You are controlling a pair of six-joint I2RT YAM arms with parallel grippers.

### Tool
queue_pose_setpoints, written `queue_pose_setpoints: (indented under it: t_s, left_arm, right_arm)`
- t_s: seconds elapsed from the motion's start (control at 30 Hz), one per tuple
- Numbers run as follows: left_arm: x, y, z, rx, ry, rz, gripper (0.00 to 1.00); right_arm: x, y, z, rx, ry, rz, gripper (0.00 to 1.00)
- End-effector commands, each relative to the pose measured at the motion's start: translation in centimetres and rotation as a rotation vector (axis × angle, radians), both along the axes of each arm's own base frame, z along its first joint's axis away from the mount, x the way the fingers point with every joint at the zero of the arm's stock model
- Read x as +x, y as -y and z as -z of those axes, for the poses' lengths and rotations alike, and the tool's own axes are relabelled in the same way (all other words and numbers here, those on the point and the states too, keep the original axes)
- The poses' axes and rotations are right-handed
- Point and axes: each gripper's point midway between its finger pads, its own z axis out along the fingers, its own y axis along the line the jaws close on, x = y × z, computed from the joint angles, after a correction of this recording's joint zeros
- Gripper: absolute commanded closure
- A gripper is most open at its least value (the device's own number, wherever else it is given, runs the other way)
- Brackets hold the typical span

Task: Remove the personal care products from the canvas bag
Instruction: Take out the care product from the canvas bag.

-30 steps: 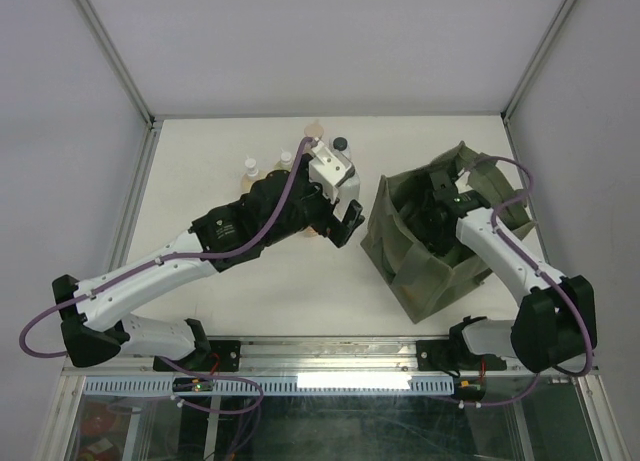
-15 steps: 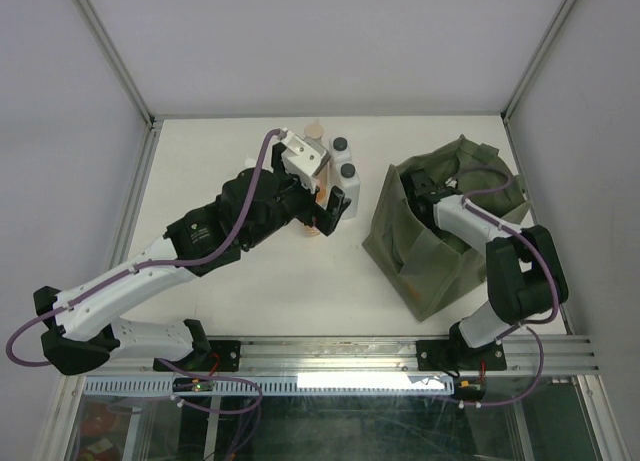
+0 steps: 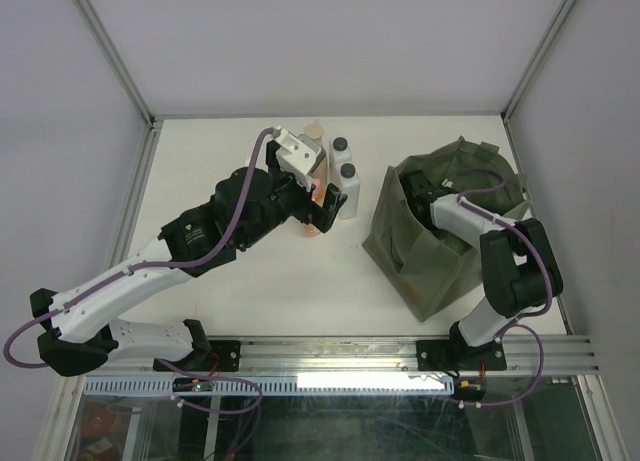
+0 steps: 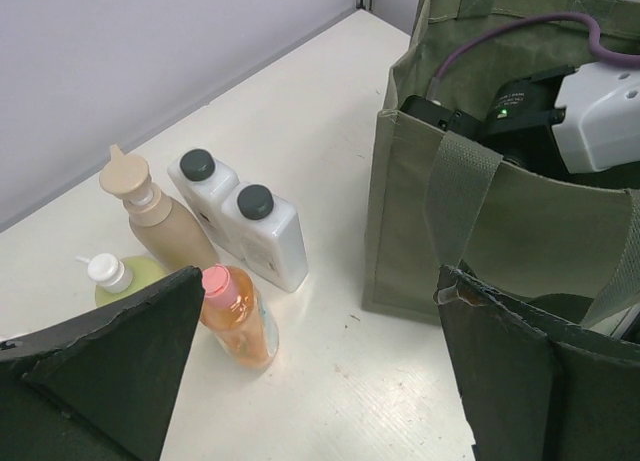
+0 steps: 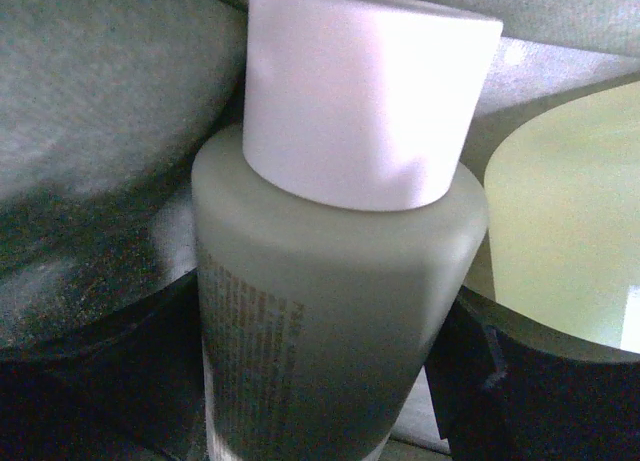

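Canvas bag (image 3: 400,249) sits on the right half of the table (image 3: 230,151), mouth gaping, and the right arm (image 3: 470,219) is plunged straight into it, purple cable (image 4: 520,26) looping over the rim. Down inside, the right gripper (image 5: 310,391) has a pale green bottle (image 5: 330,301) with a white cap (image 5: 365,91) standing between its jaws, one dark finger low on each side. Whether they actually pinch it, I can't tell. Crowding in on the right is a neighbouring yellow-green bottle (image 5: 560,241), and bag fabric folds in behind and to the left.

Over on the other side, the left gripper (image 4: 320,381) hangs spread wide and holds nothing, over the group already out on the table: two white bottles (image 4: 265,236) with black caps, side by side and touching, a tan pump bottle (image 4: 160,221) just beside them, an orange bottle (image 4: 238,316) with a pink cap in front, and a lime bottle (image 4: 125,276) with a small white cap, half hidden behind the left finger. That cluster stands near the bag's left wall, apart from it.
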Motion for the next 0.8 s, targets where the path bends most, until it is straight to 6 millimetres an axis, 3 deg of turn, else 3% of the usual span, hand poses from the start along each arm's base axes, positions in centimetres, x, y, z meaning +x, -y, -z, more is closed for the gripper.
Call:
queue_pose_setpoints:
  t_s: [0.0,0.2,0.43,0.77]
  left_arm:
    - [0.2,-1.2,-3.5,-0.070,0.062,-0.022,0.01]
    - [0.4,-0.5,-3.7,-0.063,0.066,-0.006,0.01]
    - [0.3,0.0,-3.9,-0.065,0.064,0.012,0.01]
    - [0.4,0.6,-4.1,-0.067,0.063,0.026,0.01]
  right_arm:
    - [-1.4,2.0,0.8,-0.085,-0.025,-0.073,0.63]
    - [0.9,1.3,-2.9,-0.061,0.156,-0.168,0.96]
    - [1.4,1.6,-5.8,-0.077,0.273,-0.244,1.00]
    - [1.5,2.6,-13.7,-0.119,0.587,-0.336,1.00]
